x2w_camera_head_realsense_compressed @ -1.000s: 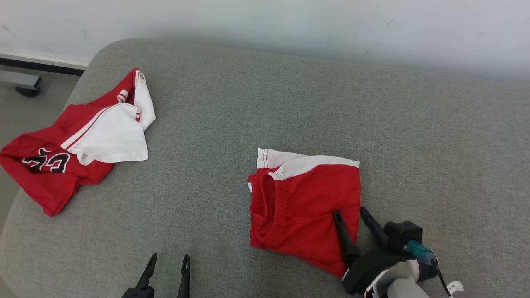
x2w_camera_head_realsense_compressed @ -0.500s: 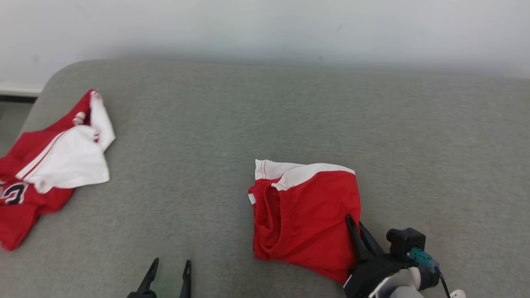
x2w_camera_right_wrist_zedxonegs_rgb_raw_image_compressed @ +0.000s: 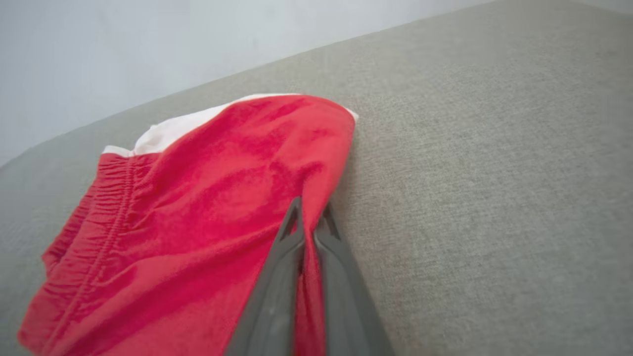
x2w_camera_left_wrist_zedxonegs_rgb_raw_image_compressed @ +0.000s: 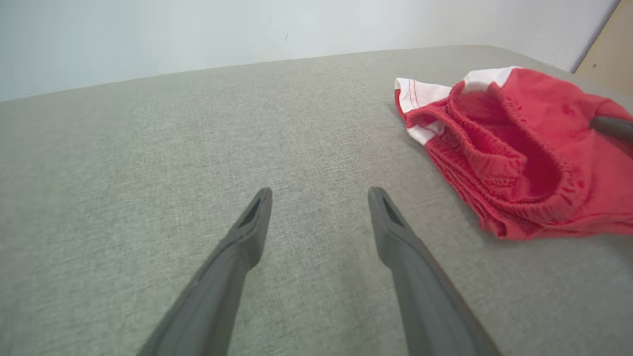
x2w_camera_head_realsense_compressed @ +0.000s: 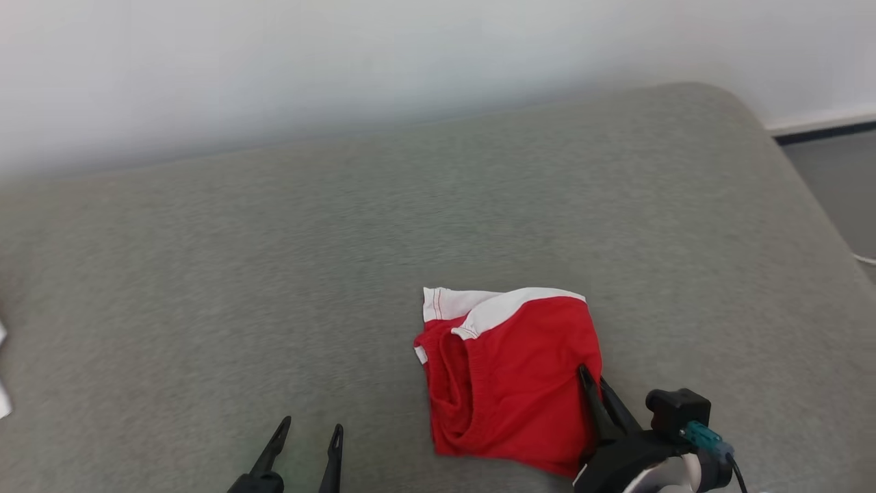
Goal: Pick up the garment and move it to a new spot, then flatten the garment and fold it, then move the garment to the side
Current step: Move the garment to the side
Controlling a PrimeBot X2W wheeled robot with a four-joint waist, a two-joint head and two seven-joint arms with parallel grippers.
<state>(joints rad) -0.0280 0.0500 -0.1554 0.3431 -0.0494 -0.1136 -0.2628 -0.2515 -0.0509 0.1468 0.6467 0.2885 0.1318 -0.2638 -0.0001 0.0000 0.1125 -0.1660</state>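
Observation:
Folded red shorts (x2w_camera_head_realsense_compressed: 517,373) with white trim lie on the grey cushioned surface (x2w_camera_head_realsense_compressed: 342,260), right of centre in the head view. My right gripper (x2w_camera_head_realsense_compressed: 594,380) is shut on the shorts' right edge; the right wrist view shows red cloth (x2w_camera_right_wrist_zedxonegs_rgb_raw_image_compressed: 207,207) pinched between the two closed fingers (x2w_camera_right_wrist_zedxonegs_rgb_raw_image_compressed: 292,232). In the left wrist view the shorts (x2w_camera_left_wrist_zedxonegs_rgb_raw_image_compressed: 519,153) show their elastic waistband facing the camera. Left of the shorts, my left gripper (x2w_camera_head_realsense_compressed: 311,431) stands open over bare surface with nothing between its fingers (x2w_camera_left_wrist_zedxonegs_rgb_raw_image_compressed: 252,227).
A white wall (x2w_camera_head_realsense_compressed: 342,61) runs behind the surface. The surface's rounded right end (x2w_camera_head_realsense_compressed: 787,157) drops to a grey floor (x2w_camera_head_realsense_compressed: 838,178) with a dark baseboard. A white scrap of another garment (x2w_camera_head_realsense_compressed: 3,397) peeks in at the left edge.
The right gripper has closed on the shorts' right edge. The camera has swung right, so the red and white jersey has almost left the picture. The left gripper stays open.

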